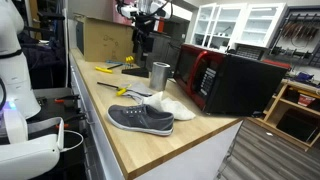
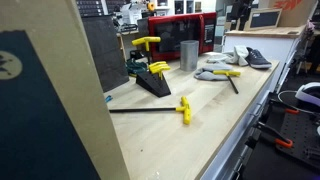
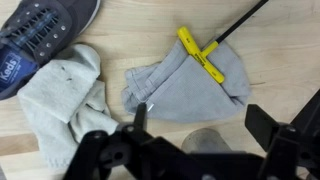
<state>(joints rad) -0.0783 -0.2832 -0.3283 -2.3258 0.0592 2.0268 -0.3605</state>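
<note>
The pincer (image 3: pixel 200 115) hangs over the table (image 3: pixel 290 60), jaws wide apart and holding nothing. The grey sock (image 3: pixel 180 85) lies flat just beyond the fingertips, its length running from jaw to jaw. A yellow-handled key (image 3: pixel 200 55) rests across its far edge.

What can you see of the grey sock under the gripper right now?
The grey sock looks like soft knit fabric, crumpled and folded over itself, lying flat on the wooden tabletop. A yellow T-handle tool rests across its upper right part, with the dark shaft running off past the sock's edge. A white sock lies close beside it; whether they touch is unclear. The open gripper hangs over its near edge, apparently without contact.
</note>
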